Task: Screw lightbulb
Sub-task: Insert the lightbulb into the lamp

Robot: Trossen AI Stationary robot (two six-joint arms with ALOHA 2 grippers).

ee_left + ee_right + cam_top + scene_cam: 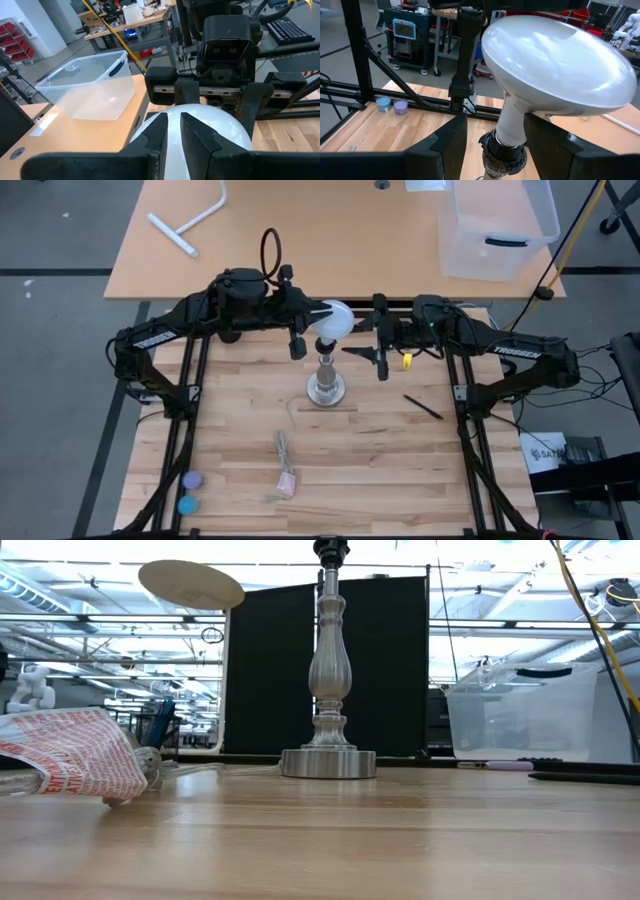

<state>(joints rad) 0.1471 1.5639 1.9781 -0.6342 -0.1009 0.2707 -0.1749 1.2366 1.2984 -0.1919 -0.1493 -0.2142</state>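
Observation:
The white lightbulb [336, 320] sits tilted on top of the upright metal lamp post [327, 385], its screw base in the black socket [504, 150]. My left gripper [172, 132] reaches in from the table's left with its fingers nearly together over the frosted globe [200, 117]. My right gripper [495, 142] comes level from the table's right and is open, one finger on each side of the pale neck [511, 122]. The low view shows only the post [329, 670]; the bulb is above that view. My left gripper's nearly shut fingertips [161, 131] lie over the left side of the globe [172, 120]; I cannot tell whether they touch it. My right gripper's fingers stand on either side of the neck; one finger [540, 135] is close against it, and I cannot tell whether it touches.
A black pen [422, 407] lies right of the post. A small wrapped bundle [285, 472] and two round caps [190, 492] lie toward the near edge. A clear plastic bin [495, 225] and a white T-shaped pipe [190, 225] sit on the far table.

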